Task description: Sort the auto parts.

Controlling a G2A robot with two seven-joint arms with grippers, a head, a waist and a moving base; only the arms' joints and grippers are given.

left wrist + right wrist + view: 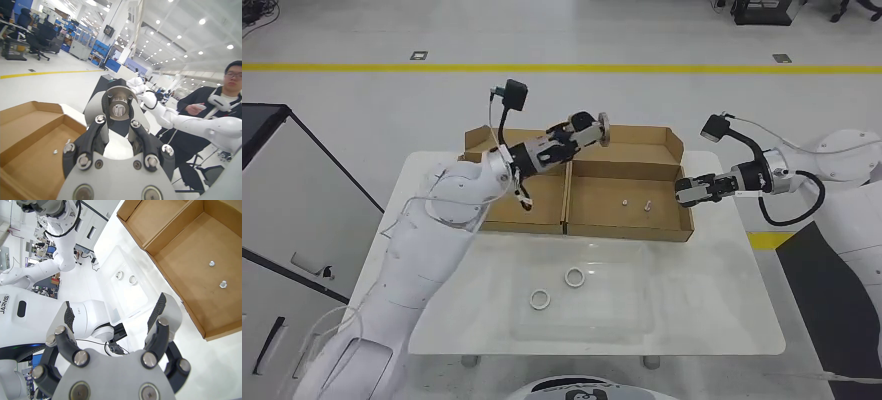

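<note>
The left gripper (588, 130) is clenched on a grey flanged metal hub (118, 98) above the far wall of the brown cardboard two-compartment box (622, 235), seemingly near its divider. Placing is in hand, and the next move is probably to lower the hub into the compartment without the small silver bolts (211, 264). The right gripper (115, 308) hangs beside the box, fingers spread and empty.

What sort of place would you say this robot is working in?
Most likely an industrial workshop or robotics test hall: a yellow floor line marks the pale floor, racks of blue bins stand in the background, and rows of ceiling lights sit high overhead.
</note>
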